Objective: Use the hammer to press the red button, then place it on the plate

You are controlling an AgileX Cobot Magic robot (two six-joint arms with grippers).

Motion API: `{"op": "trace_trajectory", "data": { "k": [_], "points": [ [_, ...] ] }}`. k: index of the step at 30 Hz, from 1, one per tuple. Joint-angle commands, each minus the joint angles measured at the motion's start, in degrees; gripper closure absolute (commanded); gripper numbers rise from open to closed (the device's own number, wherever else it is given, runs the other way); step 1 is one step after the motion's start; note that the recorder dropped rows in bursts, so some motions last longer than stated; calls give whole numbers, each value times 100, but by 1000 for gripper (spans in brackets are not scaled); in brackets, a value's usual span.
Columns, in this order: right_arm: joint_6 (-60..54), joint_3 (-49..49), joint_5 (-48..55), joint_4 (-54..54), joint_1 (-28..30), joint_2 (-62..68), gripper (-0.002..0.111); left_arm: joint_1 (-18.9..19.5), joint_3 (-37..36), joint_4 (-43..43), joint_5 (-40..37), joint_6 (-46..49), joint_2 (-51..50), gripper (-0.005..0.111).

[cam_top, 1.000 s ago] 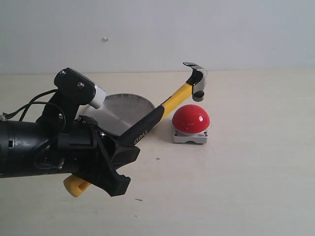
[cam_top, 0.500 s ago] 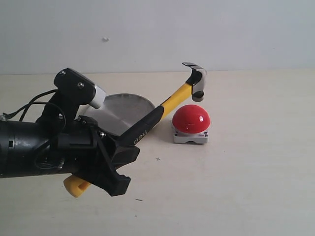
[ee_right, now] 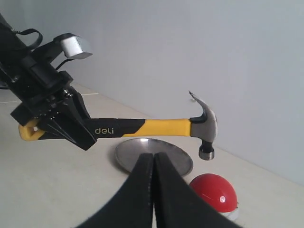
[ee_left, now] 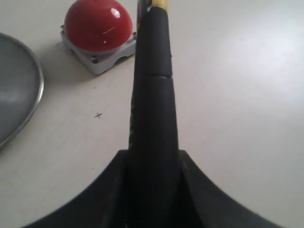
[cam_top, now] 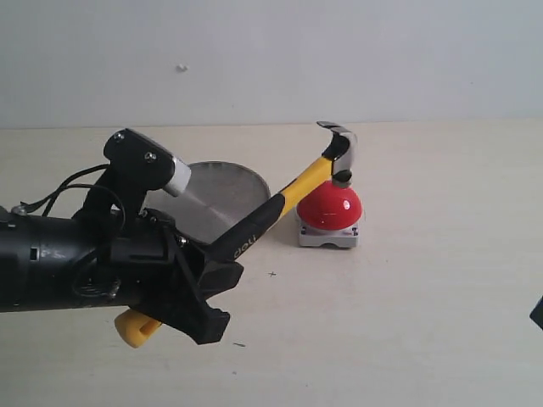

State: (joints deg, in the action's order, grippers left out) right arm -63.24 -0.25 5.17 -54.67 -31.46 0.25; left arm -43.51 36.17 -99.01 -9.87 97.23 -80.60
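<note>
A round brushed-metal plate sits left of the glossy red dome button, left gripper clenching a yellow-and-black claw hammer over it, right gripper pinched closed.

The left gripper is black and flared, on a thick matt-black cylindrical arm. A black bracket with two silver screws carries a pale grey cap. Thin black cables loop beside it. The right gripper shows two tapered black fingers.
</note>
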Motion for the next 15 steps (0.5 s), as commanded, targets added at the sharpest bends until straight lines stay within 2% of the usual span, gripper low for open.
{"op": "trace_trajectory", "data": {
  "k": [1,12,15],
  "points": [
    [59,25,53,19,12,-25,108,6,277,-93,443,-65,-318,107],
    [59,25,67,19,29,-25,108,6,836,-93,420,-51,-938,107],
    [59,25,97,19,361,-25,108,6,886,-93,420,-88,-938,107]
  ]
}}
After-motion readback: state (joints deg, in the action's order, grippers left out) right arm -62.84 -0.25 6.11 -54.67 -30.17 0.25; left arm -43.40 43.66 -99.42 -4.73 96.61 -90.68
